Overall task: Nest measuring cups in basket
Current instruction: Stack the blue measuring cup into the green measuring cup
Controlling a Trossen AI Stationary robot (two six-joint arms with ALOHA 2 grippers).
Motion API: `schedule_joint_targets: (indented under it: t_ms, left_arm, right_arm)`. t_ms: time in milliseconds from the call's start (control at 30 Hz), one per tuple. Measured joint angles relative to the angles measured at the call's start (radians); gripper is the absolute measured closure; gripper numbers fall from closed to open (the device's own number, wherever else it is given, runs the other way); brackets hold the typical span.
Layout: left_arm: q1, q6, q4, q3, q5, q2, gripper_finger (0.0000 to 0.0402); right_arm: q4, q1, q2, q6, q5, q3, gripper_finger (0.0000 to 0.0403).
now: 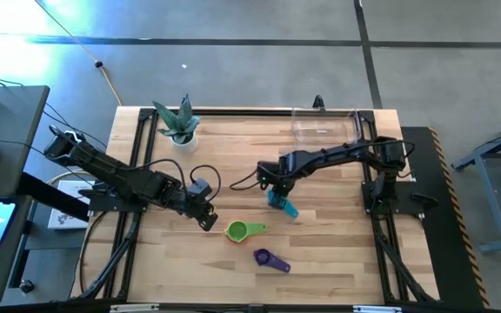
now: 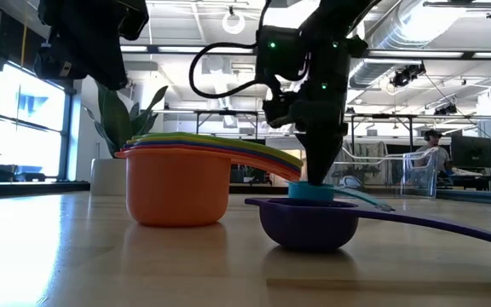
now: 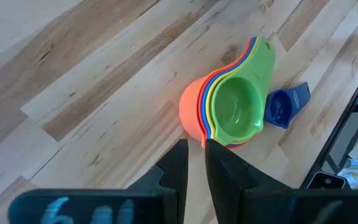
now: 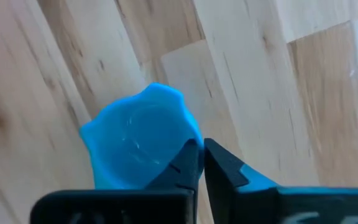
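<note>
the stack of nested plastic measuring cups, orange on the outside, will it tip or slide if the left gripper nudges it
The stack of nested plastic measuring cups probably slides rather than tips: the orange outer cup sits squat and flat on the smooth wooden table. It looks light, thin plastic. The fanned handles overhang one side, so a push by the left gripper there might turn it.

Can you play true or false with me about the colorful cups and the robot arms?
1. The green cup sits on top of a stack of nested cups. True.
2. The stack is inside the basket. False: it stands on the table, and the basket is apart at the far edge.
3. The right gripper is at the teal cup, pinching its rim. True.
4. The purple cup is in the stack. False: it lies alone on the table.
5. The left gripper holds the green cup. False: its fingers are almost together, beside the stack, touching nothing.
</note>
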Motion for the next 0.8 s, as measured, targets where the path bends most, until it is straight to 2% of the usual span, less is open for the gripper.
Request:
schedule_joint_targets:
  t_ms: [233, 567, 800]
  left_arm:
    - [0.029, 0.000, -0.041, 0.000, 0.004, -0.028, 0.0355]
    - [0.135, 0.000, -0.168, 0.000, 0.003, -0.123, 0.0355]
    - [0.213, 0.006, -0.180, 0.000, 0.016, -0.168, 0.0355]
  right_arm:
    - [-0.143, 0.004, 0.000, -0.079, -0.004, 0.148, 0.0400]
    - [-0.223, 0.050, 0.002, -0.221, -0.036, 0.435, 0.0402]
    - [-0.313, 0.087, 0.088, -0.326, -0.055, 0.695, 0.0402]
